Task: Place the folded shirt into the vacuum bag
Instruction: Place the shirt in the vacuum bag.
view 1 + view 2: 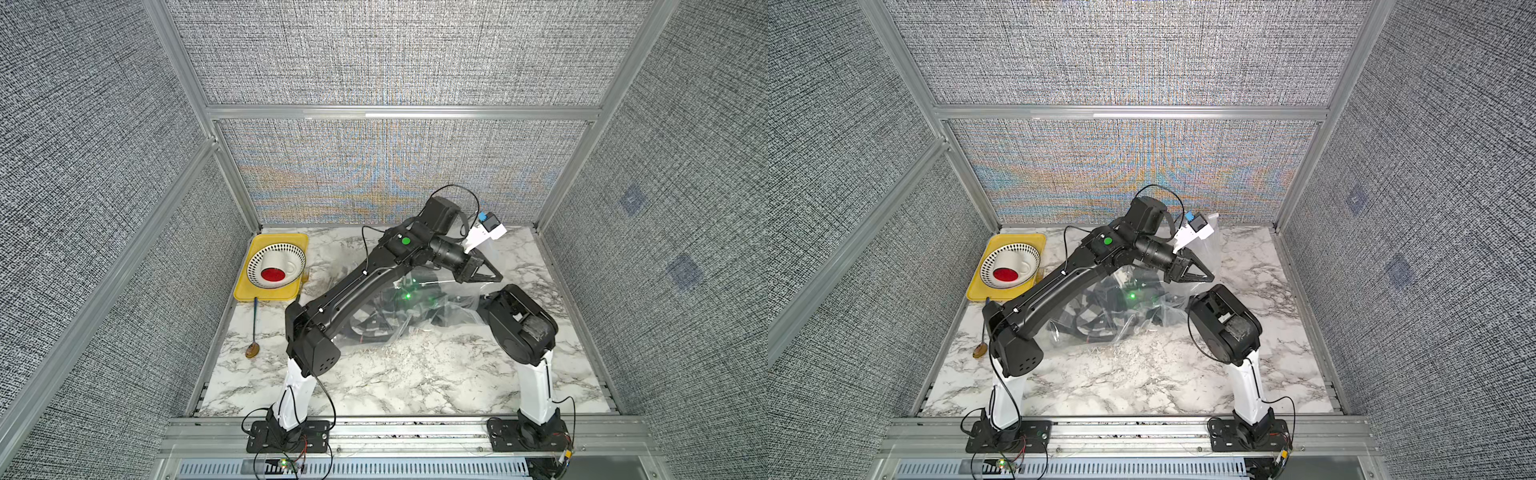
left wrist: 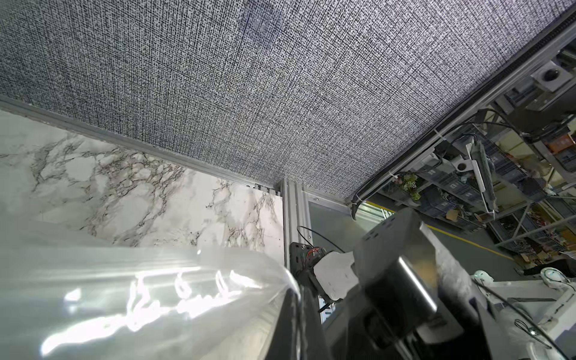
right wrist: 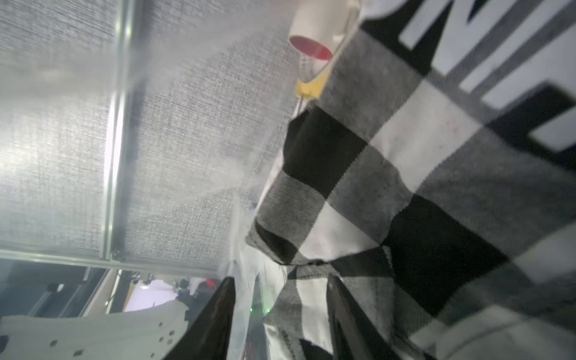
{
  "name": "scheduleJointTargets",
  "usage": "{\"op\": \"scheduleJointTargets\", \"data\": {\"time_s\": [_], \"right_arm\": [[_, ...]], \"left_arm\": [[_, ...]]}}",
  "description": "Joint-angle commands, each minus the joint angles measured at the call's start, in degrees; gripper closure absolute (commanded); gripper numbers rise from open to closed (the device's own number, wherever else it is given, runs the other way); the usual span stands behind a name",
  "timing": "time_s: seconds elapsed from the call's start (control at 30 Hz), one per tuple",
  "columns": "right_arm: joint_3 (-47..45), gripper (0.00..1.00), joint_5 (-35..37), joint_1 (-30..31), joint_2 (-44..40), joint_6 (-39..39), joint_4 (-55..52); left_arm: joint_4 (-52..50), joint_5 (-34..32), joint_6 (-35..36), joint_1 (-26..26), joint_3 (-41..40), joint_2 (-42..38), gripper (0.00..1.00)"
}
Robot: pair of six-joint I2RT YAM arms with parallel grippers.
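The vacuum bag is clear crinkly plastic lying mid-table, with its far right edge pulled up. My left gripper is shut on that raised edge. In the left wrist view the film runs straight into the closed jaws. The folded shirt, black, white and grey checked, shows through the plastic. My right forearm reaches into the bag, and both top views hide its gripper. The right wrist view shows the gripper open, shirt cloth lying between its fingers.
A yellow tray at the far left holds a dotted bowl and a white cup with a red inside. A spoon lies in front of the tray. Fabric walls and metal rails close in three sides.
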Motion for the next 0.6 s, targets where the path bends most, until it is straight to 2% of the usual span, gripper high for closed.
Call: {"op": "scheduleJointTargets", "data": {"time_s": [0.0, 0.07, 0.13, 0.2, 0.27, 0.37, 0.43, 0.5, 0.57], "right_arm": [[-0.74, 0.5, 2.73, -0.87, -1.29, -2.08, 1.91], [1.38, 0.51, 2.53, -0.98, 0.27, -1.04, 2.05], [4.58, 0.57, 2.2, -0.72, 2.9, 0.47, 2.99], [8.84, 0.75, 0.37, -0.05, 7.41, 5.38, 7.0], [13.16, 0.89, -1.36, 0.92, 11.89, 10.21, 11.1], [18.2, 0.91, -1.0, 2.88, 16.66, 13.08, 11.42], [21.23, 0.91, 2.19, 4.02, 18.19, 9.07, 0.51], [24.71, 0.91, 7.86, 4.81, 19.9, 3.3, -15.38], [26.09, 0.92, 11.24, 5.05, 21.48, 1.8, -23.02]], "left_arm": [[5.78, 0.93, -0.14, -0.75, -4.84, -1.85, 1.0], [5.86, 0.72, 0.2, -1.31, -6.16, -1.86, 1.0], [5.54, 0.19, 0.59, -1.84, -6.33, -3.57, 1.0], [4.62, -0.58, 1.36, -2.22, -5.46, -3.44, 1.0], [2.69, -0.94, 2.39, -2.48, -3.8, -2.89, 1.0], [0.58, -1.39, 3.38, -2.57, -1.8, -2.42, 1.0], [0.31, -1.22, 3.48, -2.66, -1.52, -2.46, 1.0], [0.22, -1.22, 3.62, -2.73, -1.56, -2.39, 1.0], [0.02, -1.3, 3.84, -2.75, -1.68, -2.46, 1.0]]}}
